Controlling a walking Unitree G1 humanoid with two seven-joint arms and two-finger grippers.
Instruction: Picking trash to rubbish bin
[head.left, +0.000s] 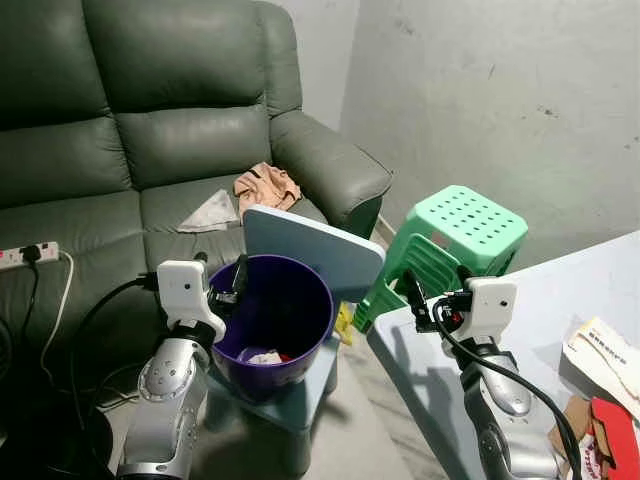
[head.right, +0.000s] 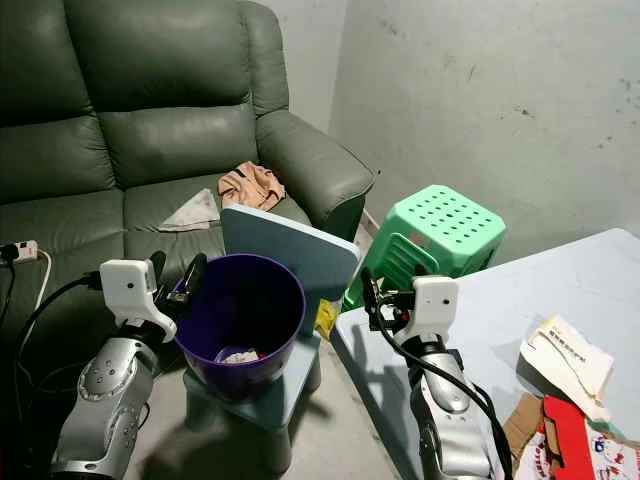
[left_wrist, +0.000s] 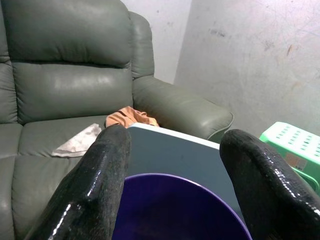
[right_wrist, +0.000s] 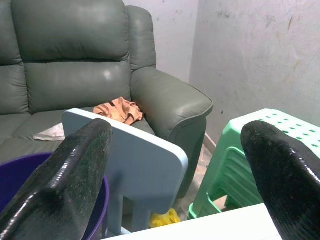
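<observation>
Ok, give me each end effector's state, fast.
Left end effector: open, holding nothing, at the purple bin's rim.
Right end effector: open, holding nothing, over the table edge.

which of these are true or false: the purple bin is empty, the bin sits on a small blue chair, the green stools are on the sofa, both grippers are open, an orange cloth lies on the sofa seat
1. The purple bin is empty. False: some scraps already lie at its bottom.
2. The bin sits on a small blue chair. True.
3. The green stools are on the sofa. False: they stand on the floor beside the sofa's armrest.
4. Both the left gripper and right gripper are open. True: neither holds anything.
5. An orange cloth lies on the sofa seat. True.
</observation>
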